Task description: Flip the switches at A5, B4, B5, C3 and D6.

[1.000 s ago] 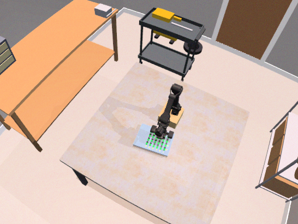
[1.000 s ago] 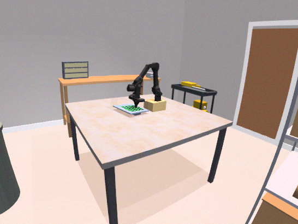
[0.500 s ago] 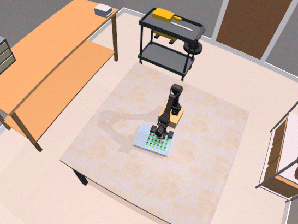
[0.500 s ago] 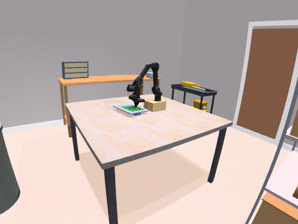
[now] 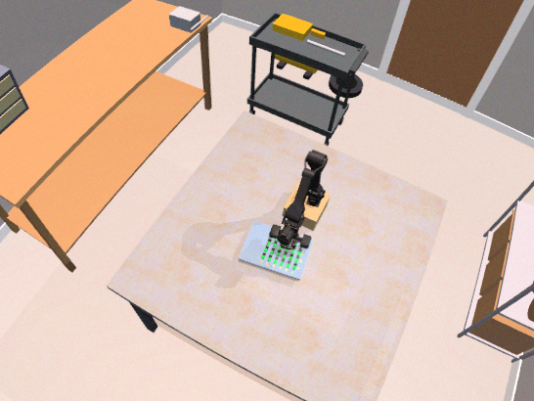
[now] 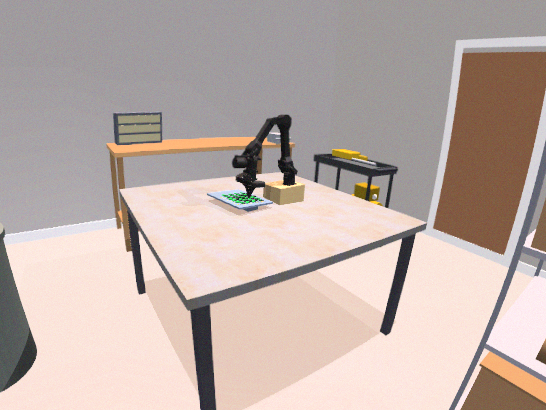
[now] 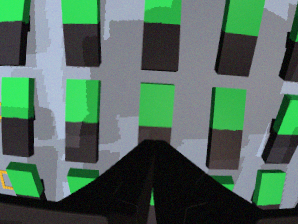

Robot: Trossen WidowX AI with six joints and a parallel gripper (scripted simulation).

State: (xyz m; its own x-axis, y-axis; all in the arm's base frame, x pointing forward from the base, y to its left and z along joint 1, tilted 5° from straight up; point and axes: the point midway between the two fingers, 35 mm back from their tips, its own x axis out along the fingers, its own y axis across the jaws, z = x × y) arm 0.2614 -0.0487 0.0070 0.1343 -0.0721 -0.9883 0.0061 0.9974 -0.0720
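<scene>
The light blue panel (image 5: 250, 245) (image 6: 218, 194) (image 7: 197, 60) lies in front of the arm, with rows of green-and-dark switches. My gripper (image 6: 250, 195) (image 7: 153, 150) is shut and empty, pointing down low over the panel. In the wrist view its tips overlap the dark near half of the third switch (image 7: 157, 105) in the middle row, which looks like C3. I cannot tell whether they touch it. The far row's third switch (image 7: 161, 45) shows behind it. The fingers hide part of the bottom row. Row letters are mostly cut off at the left; switch tilts are hard to read.
The arm stands on a tan block (image 5: 315, 217) (image 6: 285, 192) close behind the panel. Both are on the large table (image 5: 342, 313) (image 6: 280, 245). Neighbouring switches (image 7: 82, 102) (image 7: 228, 110) stand close on both sides of the fingertips. A dark cart (image 5: 298, 105) is beyond the table.
</scene>
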